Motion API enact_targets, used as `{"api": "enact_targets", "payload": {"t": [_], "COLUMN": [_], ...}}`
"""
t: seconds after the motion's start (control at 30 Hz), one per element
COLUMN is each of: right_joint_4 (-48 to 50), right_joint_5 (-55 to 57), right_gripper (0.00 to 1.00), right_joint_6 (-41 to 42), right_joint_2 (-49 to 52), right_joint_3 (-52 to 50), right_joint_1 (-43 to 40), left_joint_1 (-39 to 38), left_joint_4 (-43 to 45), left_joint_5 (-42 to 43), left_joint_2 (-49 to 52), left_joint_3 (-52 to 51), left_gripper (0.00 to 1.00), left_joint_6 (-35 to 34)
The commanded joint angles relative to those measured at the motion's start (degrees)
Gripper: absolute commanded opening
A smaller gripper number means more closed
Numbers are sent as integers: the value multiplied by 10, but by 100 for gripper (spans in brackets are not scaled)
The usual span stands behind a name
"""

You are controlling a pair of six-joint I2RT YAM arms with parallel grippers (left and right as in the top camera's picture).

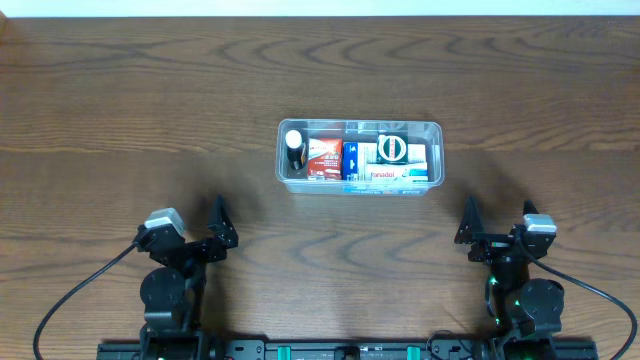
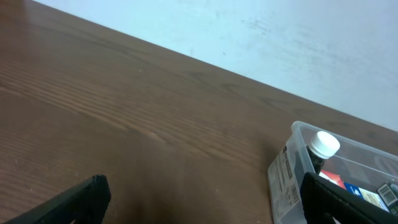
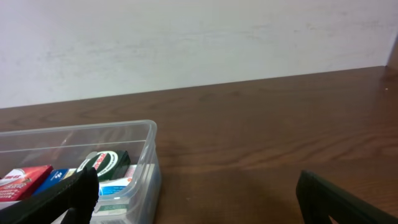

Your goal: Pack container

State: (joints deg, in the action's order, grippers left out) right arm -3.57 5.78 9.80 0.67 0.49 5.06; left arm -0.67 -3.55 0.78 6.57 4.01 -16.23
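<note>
- Container [image 1: 360,123] at centre holds bottle [image 1: 294,148] and boxes [image 1: 330,160]; packing appears finished.
- Left gripper [image 1: 222,222], right gripper [image 1: 470,225]: near side, wide, empty.
- Next: nothing loose visible to fetch.

A dark brown, wood-grained bench [image 1: 150,90] fills the overhead frame. One clear plastic container [image 1: 400,122] sits flat on it just right of centre, its long side running left to right. Black cables [image 1: 85,288] trail over the bench at the lower left and lower right
</note>
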Motion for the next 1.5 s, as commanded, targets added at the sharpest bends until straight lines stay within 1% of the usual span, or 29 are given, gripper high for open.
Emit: {"api": "enact_targets", "payload": {"t": [0.0,0.2,0.33,0.5,0.6,0.73,0.87,1.47], "right_joint_4": [-1,-1,-1,-1,-1,-1,-1,-1], "right_joint_5": [-2,-2,-2,-2,-2,-2,-2,-2], "right_gripper": [99,99,99,99,99,99,99,99], "right_joint_6": [-9,-9,-9,-9,-9,-9,-9,-9], "right_joint_2": [-3,-3,-3,-3,-3,-3,-3,-3], "right_joint_3": [-2,-2,-2,-2,-2,-2,-2,-2], "right_joint_1": [-7,-7,-7,-7,-7,-7,-7,-7], "left_joint_1": [0,0,0,0,0,0,0,0], "left_joint_4": [-2,-2,-3,-4,-4,-4,-4,-4], "left_joint_5": [3,3,3,3,3,3,3,3], "left_joint_2": [-20,-65,-65,-65,-65,-65,-65,-63], "left_joint_3": [-10,-31,-38,-38,-38,-38,-38,-38], "left_gripper": [98,98,98,98,98,98,98,98], "left_joint_6": [12,12,30,137,175,178,196,190]}}
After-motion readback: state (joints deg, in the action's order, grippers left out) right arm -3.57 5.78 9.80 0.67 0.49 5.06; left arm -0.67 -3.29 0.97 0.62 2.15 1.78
